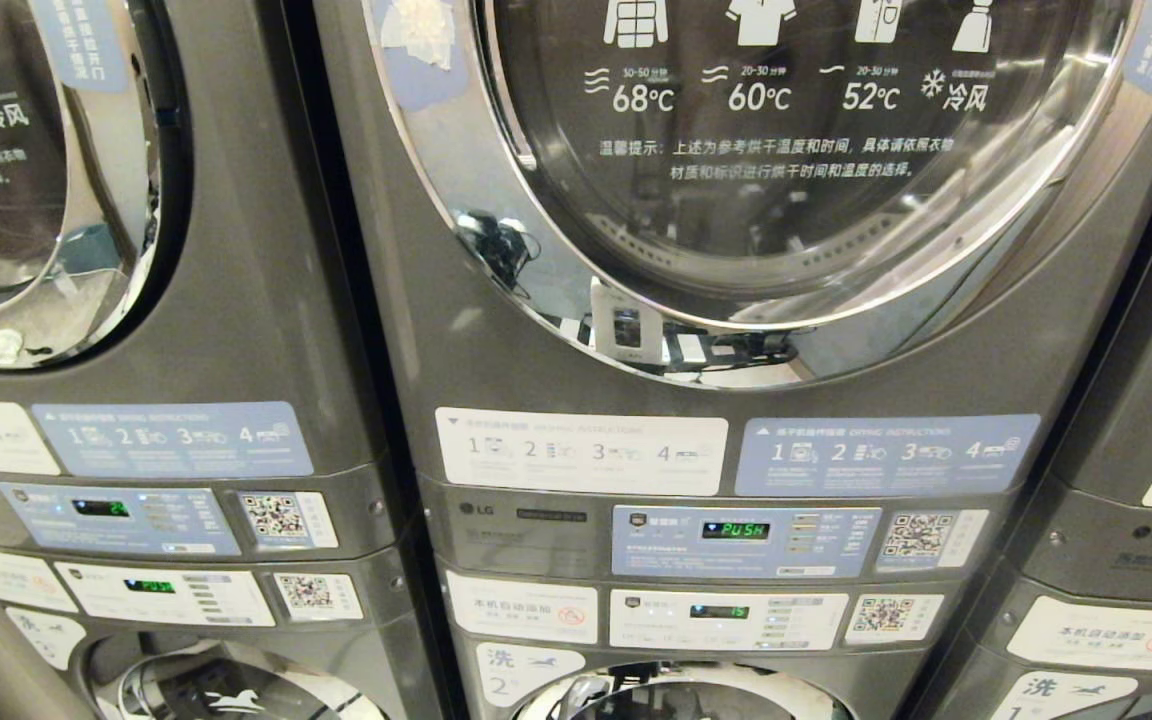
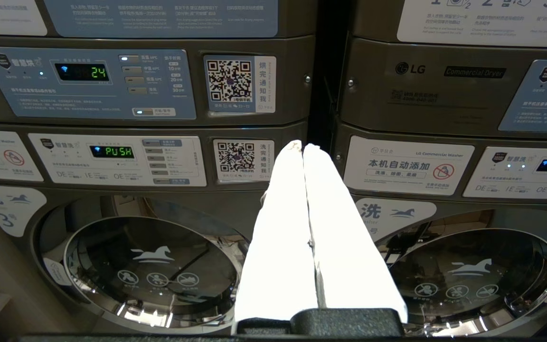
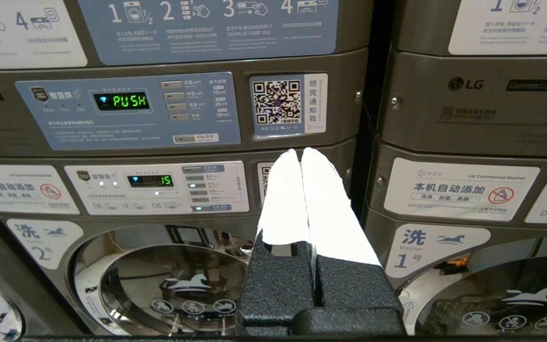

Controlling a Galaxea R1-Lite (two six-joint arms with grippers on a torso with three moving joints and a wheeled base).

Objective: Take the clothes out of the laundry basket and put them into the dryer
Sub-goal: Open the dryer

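Observation:
The grey dryer [image 1: 416,330] fills the middle of the head view, its round chrome-rimmed door [image 1: 786,160] closed and its green display reading PUSH [image 1: 736,530]. The laundry basket and the clothes are out of view. My left gripper [image 2: 303,145] is shut with nothing in it, its white fingers together before the seam between two stacked machines. My right gripper [image 3: 300,152] is shut and empty too, held in front of the middle machine's control panels [image 3: 131,109]. Neither arm shows in the head view.
Stacked grey machines stand side by side: a left stack [image 1: 136,300], a middle one and a right one [image 1: 1136,400]. Washer doors [image 2: 155,266] [image 3: 169,285] lie below the panels. Instruction stickers and QR labels [image 1: 916,535] cover the fronts.

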